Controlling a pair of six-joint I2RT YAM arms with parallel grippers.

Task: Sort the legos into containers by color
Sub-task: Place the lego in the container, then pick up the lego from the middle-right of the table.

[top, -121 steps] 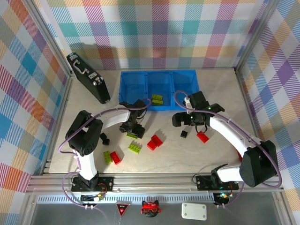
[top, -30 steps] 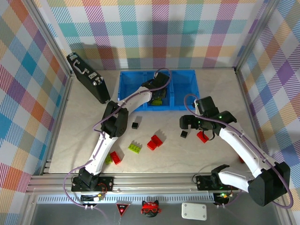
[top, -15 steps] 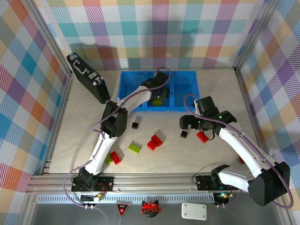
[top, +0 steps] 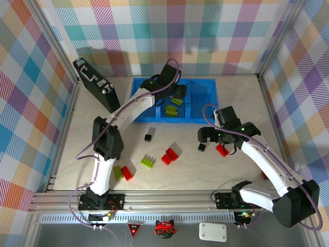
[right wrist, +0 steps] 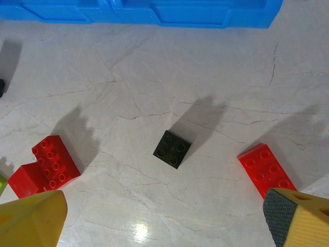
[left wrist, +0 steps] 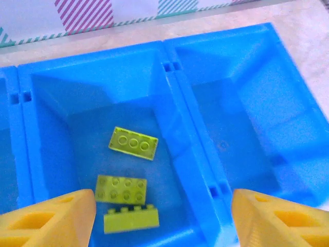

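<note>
Since right hand (right wrist: 164, 221) hangs over black lego (right wrist: 172, 149) on counter (right wrist: 154, 77), fingers apart, empty: item small, rigid, light, glossy; likely best pinched on flat opposite sides. Left hand (left wrist: 164, 221) apart, empty, above containers (left wrist: 177, 105); three lime legos (left wrist: 133, 143) in middle compartment.

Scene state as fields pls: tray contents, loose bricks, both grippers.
tray: blue plastic three-compartment tray
middle compartment: three lime green studded plastic bricks
loose: two small black cube bricks, several red bricks, two lime green bricks
left gripper: jaws open, above middle compartment
right gripper: jaws open, above one black cube brick
</note>
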